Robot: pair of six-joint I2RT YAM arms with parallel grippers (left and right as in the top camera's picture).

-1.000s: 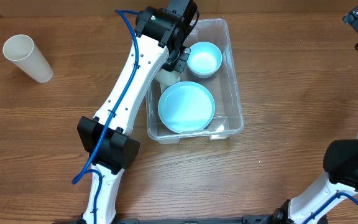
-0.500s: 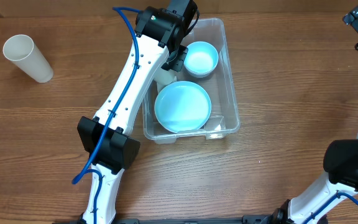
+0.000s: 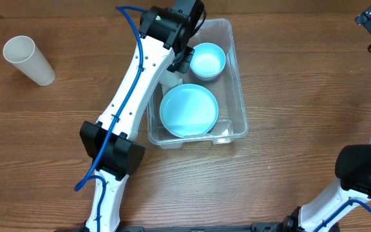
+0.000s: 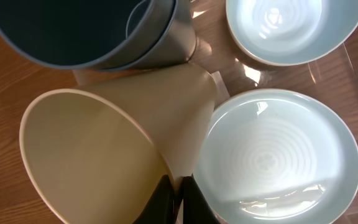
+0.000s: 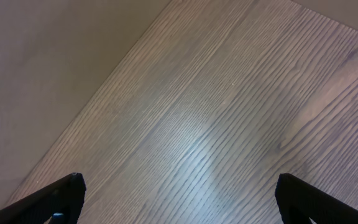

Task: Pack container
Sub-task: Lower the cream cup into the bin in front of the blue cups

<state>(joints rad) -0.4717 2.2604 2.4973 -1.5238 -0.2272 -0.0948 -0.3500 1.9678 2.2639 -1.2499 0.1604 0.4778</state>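
Observation:
The clear container (image 3: 232,90) stands at the table's middle. It holds a light blue plate (image 3: 189,111) at the near end and a light blue bowl (image 3: 208,61) at the far end. My left gripper (image 4: 178,200) reaches into its left side and is shut on the wall of a cream cup (image 4: 104,149) standing upright beside the plate (image 4: 278,149). A dark blue cup (image 4: 73,31) stands just beyond it, next to the bowl (image 4: 284,28). From overhead, the arm hides most of both cups. My right gripper (image 5: 179,193) is open and empty over bare table at the far right.
A second cream cup (image 3: 29,60) stands upright at the table's far left. My left arm (image 3: 134,103) stretches diagonally from the front edge to the container. The right arm's base (image 3: 366,167) stands at the front edge.
The container with its plate and bowl slid a little to the left along with my left gripper, then stopped. The right arm has not moved.

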